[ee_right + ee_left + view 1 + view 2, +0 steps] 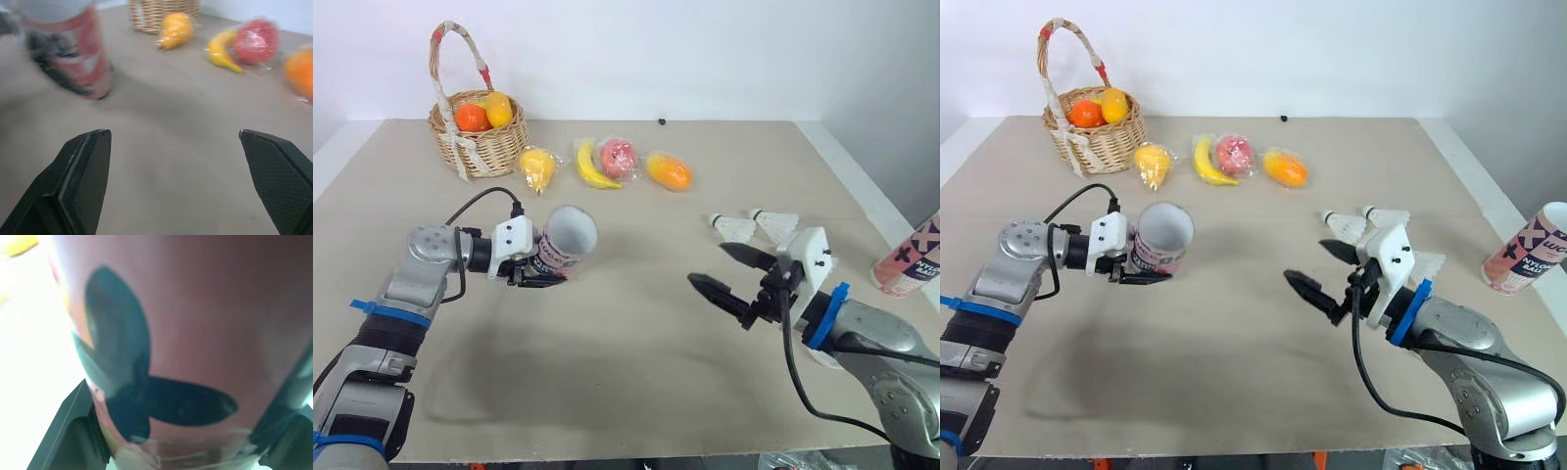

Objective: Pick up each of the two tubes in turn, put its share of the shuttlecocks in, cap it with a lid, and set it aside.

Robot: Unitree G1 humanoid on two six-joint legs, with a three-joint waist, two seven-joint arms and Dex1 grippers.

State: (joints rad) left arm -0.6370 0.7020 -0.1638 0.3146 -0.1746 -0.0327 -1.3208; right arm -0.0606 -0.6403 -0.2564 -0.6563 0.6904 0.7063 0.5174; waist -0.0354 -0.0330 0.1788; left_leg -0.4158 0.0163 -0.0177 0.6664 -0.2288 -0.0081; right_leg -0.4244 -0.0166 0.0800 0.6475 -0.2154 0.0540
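The left gripper clamps the tube, which looks empty, though its bottom is hidden. The right gripper, jaws wide and empty, must next fetch the nearby shuttlecocks.

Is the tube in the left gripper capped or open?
Open: the tube in the left gripper shows a bare round mouth, no lid.

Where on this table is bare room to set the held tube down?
Widest bare patch: mid table, between the left pincer with its tube and the open right pincer, reaching to the near edge. Crowded: far side with basket and fruit; right side with shuttlecocks and second tube.
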